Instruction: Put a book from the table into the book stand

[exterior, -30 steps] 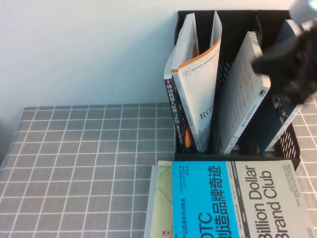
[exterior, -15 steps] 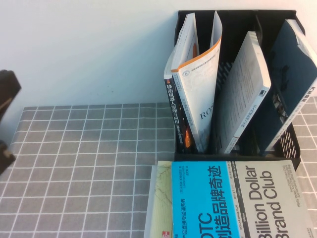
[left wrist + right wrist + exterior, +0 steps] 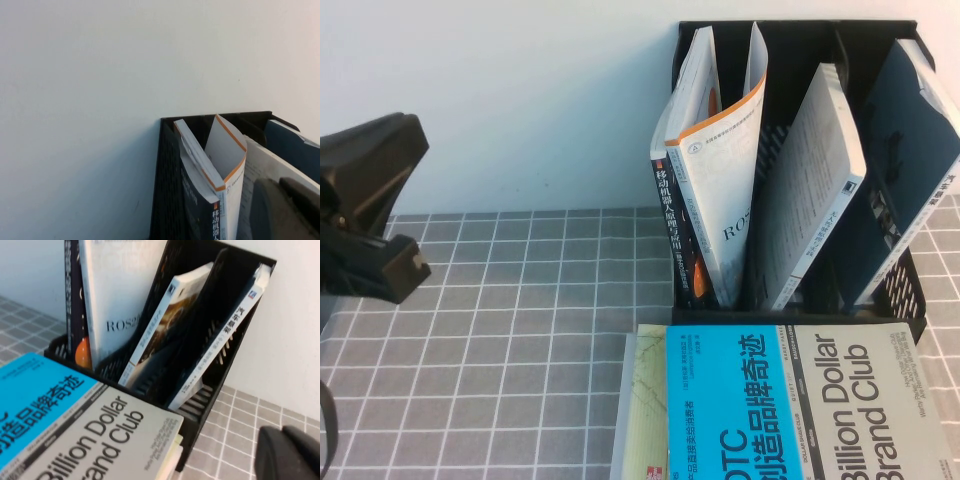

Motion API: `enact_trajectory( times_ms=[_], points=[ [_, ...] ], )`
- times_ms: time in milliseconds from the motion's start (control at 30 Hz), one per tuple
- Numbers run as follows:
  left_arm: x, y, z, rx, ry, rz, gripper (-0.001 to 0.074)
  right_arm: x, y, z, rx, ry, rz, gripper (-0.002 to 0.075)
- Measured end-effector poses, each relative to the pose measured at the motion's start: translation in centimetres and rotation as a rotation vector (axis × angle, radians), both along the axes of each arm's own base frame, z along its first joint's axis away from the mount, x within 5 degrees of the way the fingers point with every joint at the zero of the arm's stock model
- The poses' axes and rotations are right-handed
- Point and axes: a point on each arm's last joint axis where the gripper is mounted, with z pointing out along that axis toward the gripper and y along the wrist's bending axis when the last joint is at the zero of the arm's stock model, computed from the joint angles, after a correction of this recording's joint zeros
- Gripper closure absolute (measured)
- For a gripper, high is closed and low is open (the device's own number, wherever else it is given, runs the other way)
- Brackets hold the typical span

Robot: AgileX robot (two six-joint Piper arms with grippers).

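The white book (image 3: 725, 190) with orange edges and the "ROS" title stands in the left compartment of the black book stand (image 3: 800, 40), beside a dark-spined book (image 3: 672, 225). The left wrist view shows that book (image 3: 227, 165) fanned open at its top, inside the stand (image 3: 167, 175). My left arm (image 3: 370, 200) hangs over the table's far left edge. The left gripper (image 3: 279, 200) is shut and empty, well short of the stand. In the right wrist view my right gripper (image 3: 281, 437) is shut and empty above the checked cloth, right of the stand (image 3: 220, 280).
A white book (image 3: 810, 190) leans in the middle compartment and a dark blue one (image 3: 905, 150) in the right. The blue and grey "Billion Dollar Brand Club" book (image 3: 840, 400) lies on a stack at the table's (image 3: 520, 330) front right. A white wall stands behind.
The right arm, a second ago over the stand's right compartment, has left the high view. The left arm has come in at the left edge. The books have not moved.
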Motion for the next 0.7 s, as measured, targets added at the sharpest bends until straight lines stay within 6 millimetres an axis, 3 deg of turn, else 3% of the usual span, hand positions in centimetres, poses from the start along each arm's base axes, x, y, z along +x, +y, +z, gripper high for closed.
enact_trajectory(
  times_ms=[200,700],
  points=[
    [0.0,0.0,0.1,-0.002,-0.008,-0.001,0.0738,-0.1,0.0,-0.5,0.162,0.092,-0.033,0.0728],
    [0.0,0.0,0.0,0.001,-0.007,-0.001,0.0738,-0.2,-0.1,-1.2,0.162,0.165,-0.044,0.0728]
  ],
)
